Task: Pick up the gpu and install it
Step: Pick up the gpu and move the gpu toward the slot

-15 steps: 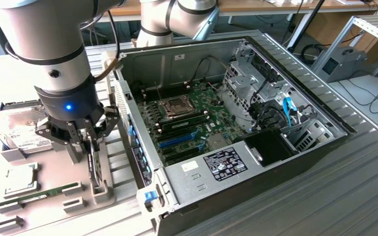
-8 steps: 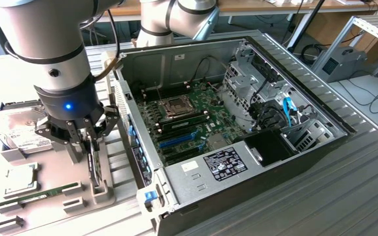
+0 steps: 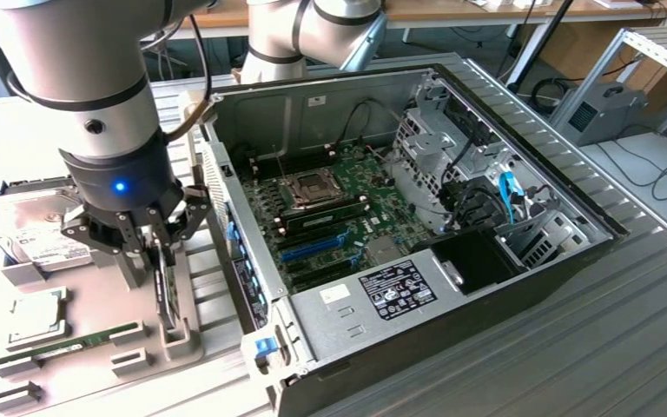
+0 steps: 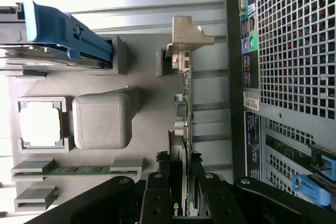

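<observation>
My pincer (image 4: pixel 179 162) is closest to the wrist camera, black fingers (image 4: pixel 159 182) either side of the gpu (image 4: pixel 182 109) and closed on its top edge. It is a narrow grip, with the card thin between the pads. The gpu stands upright on edge in its slot in the gray tray (image 4: pixel 142 124), metal bracket end (image 4: pixel 185 36) away from me and low in the slot. Beside it in the tray are a gray block (image 4: pixel 101 120), the cpu (image 4: pixel 40 123), the ram stick (image 4: pixel 79 170) and the drive (image 4: pixel 52 43) with blue rails.

In the exterior view, my pincer (image 3: pixel 160 265) points straight down over the tray (image 3: pixel 102 369) at that view's left, with the gpu (image 3: pixel 169 295) between the fingers. The drive (image 3: pixel 32 228), cpu (image 3: pixel 35 317) and ram stick (image 3: pixel 73 343) lie further left. The open case (image 3: pixel 426 334) lies just beside the tray, to the right, with the motherboard (image 3: pixel 333 208) exposed and blue slots (image 3: pixel 310 248) showing. In the wrist view, the case's mesh back (image 4: pixel 294 45) is close beside the gpu.
</observation>
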You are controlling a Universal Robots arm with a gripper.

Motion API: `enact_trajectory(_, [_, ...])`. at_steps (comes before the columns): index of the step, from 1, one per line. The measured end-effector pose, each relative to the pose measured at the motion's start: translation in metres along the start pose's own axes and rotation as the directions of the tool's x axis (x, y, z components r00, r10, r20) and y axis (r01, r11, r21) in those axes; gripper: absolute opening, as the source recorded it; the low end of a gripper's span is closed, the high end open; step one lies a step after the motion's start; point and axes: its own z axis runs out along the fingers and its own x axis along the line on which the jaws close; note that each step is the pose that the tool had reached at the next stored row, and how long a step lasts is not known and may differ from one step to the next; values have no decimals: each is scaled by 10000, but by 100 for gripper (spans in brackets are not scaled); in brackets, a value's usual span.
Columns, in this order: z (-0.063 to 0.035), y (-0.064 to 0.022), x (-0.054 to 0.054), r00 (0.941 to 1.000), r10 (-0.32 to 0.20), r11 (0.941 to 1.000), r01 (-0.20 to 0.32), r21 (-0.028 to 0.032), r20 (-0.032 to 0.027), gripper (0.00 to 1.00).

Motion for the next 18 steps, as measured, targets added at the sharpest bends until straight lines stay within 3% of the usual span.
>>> enact_trajectory(18, [-46, -2, -1, 10000, 0, 10000, 0, 6, 1, 26])
